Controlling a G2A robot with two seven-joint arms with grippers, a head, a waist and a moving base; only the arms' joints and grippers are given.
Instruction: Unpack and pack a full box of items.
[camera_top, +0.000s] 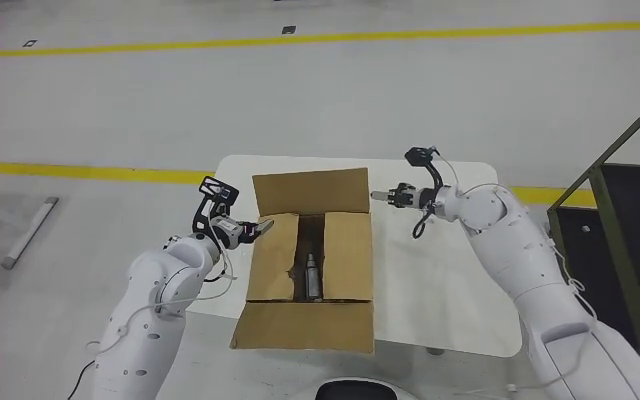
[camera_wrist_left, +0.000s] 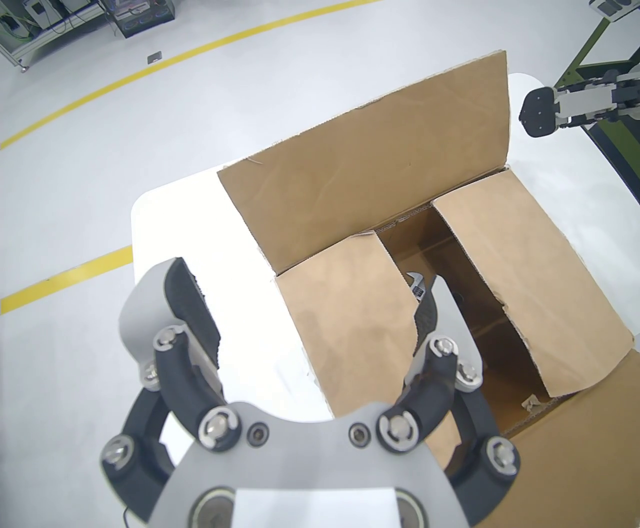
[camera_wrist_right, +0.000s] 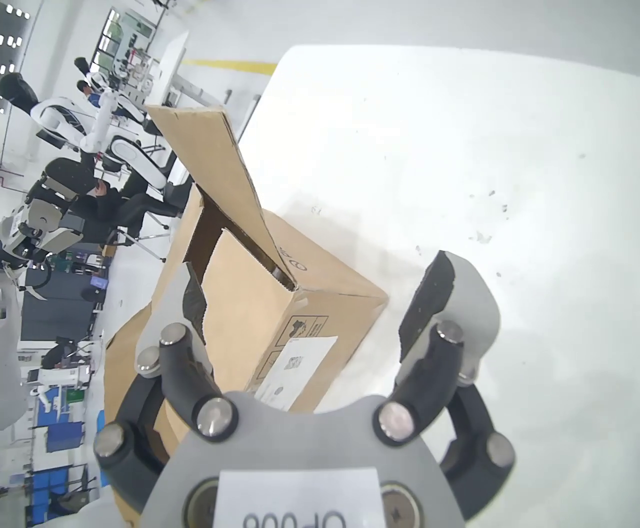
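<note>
The white table (camera_top: 440, 290) is carrying the cardboard box (camera_top: 310, 325) left of centre, flaps partly open. The left gripper (camera_top: 262, 227) is hovering at its left flap, the right gripper (camera_top: 383, 196) at its far-right corner, both holding fingers wide. A wrench (camera_top: 313, 272) is lying inside.

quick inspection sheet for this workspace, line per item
surface: white table, a few small dark specks.
job's things: cardboard box, far flap upright, near flap laid outward, side flaps folded in with a gap; wrench inside.
clutter: nothing seen.
grippers: left gripper open at the box's left flap; right gripper open by the far right corner.
cables: black cable looped at the right wrist.
surroundings: grey floor with yellow lines; green frame beside the table.
</note>
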